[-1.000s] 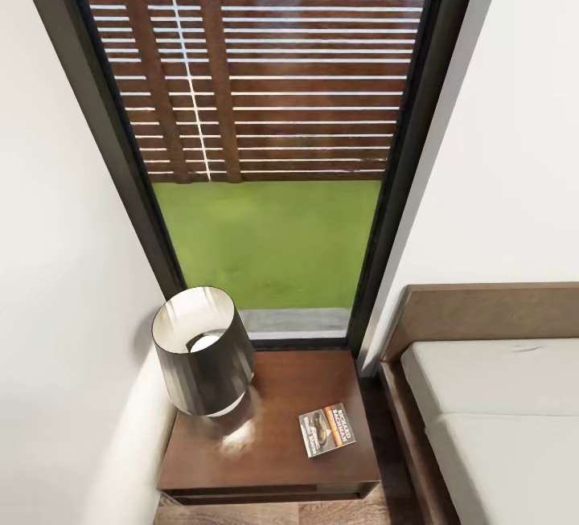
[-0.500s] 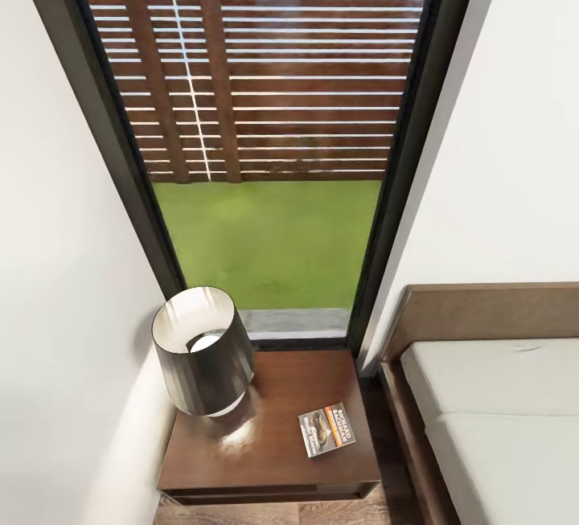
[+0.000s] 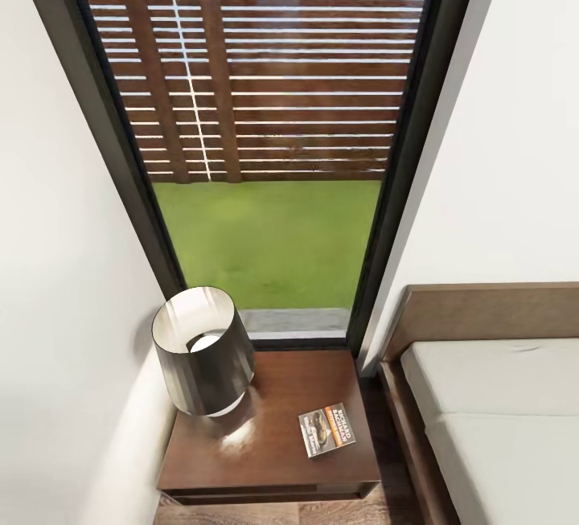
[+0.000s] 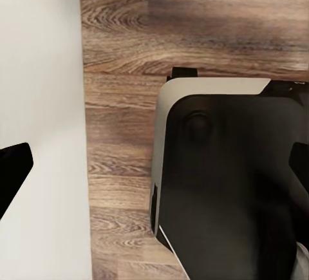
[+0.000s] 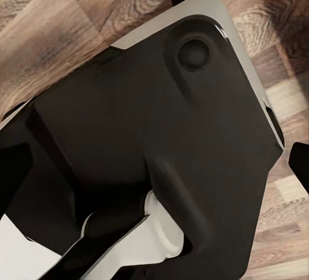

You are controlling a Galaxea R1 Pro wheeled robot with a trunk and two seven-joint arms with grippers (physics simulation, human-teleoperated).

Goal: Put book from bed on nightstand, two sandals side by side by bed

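In the head view the book (image 3: pixel 326 430) lies flat on the top of the dark brown nightstand (image 3: pixel 277 461), near its front right corner, cover up. The bed (image 3: pixel 490 396) stands just right of the nightstand, its off-white mattress bare where it shows. The two sandals are out of view. In the left wrist view my left gripper (image 4: pixel 154 177) hangs open over the robot's own base, its dark fingertips (image 4: pixel 13 170) wide apart. My right gripper (image 5: pixel 154 170) is likewise open above the base, holding nothing.
A dark lamp (image 3: pixel 201 352) with a round shade takes up the nightstand's left back part. A tall black-framed window (image 3: pixel 265 147) rises behind it. White walls close in on the left and right. Wood-plank floor (image 4: pixel 122 67) lies beside the robot base (image 4: pixel 232 183).
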